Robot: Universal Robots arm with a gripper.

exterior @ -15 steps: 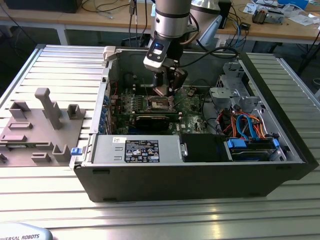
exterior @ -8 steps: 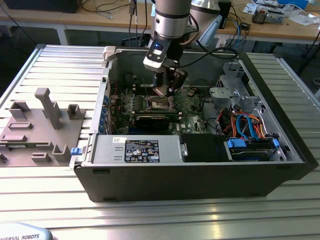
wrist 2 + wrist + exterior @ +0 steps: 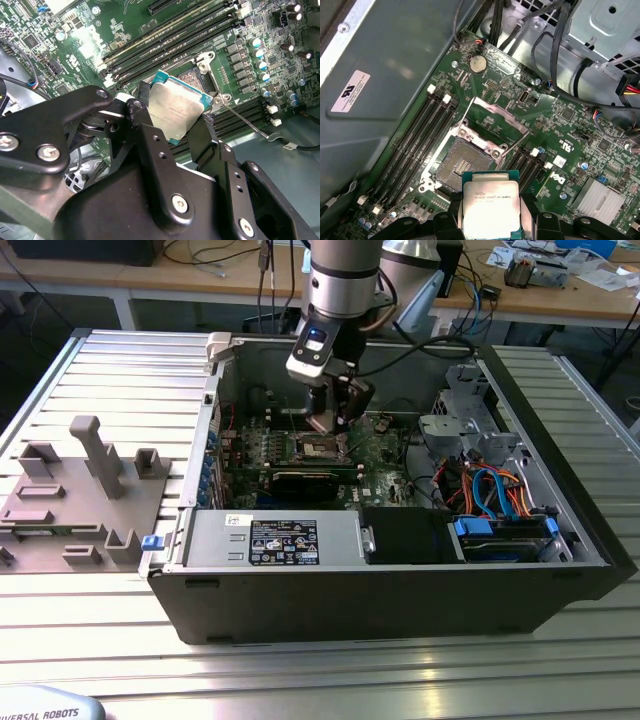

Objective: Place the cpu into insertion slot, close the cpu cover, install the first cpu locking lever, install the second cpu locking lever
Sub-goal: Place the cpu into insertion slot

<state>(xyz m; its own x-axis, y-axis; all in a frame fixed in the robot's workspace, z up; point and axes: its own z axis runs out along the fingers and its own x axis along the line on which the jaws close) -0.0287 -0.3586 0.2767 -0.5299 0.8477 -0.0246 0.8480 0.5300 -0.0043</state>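
- While I hold the cpu (image 3: 491,209) tight between the two fingers (image 3: 447,225) of my gripper (image 3: 491,220), it hangs over the board (image 3: 560,150), just beside the slot (image 3: 462,162) and not in it yet.
- If I come down off to one side, I think a corner could hit the slot's metal edge.
- If the cpu goes in turned or tipped, it could hurt the tiny bits inside the slot. From the second wrist view I cannot tell if it sits flat.
- If my grip slips, the cpu could drop on the board.
- The cover (image 3: 500,115) stands open at one edge of the slot. I could bump it, or the thin lever (image 3: 243,120), on the way down.
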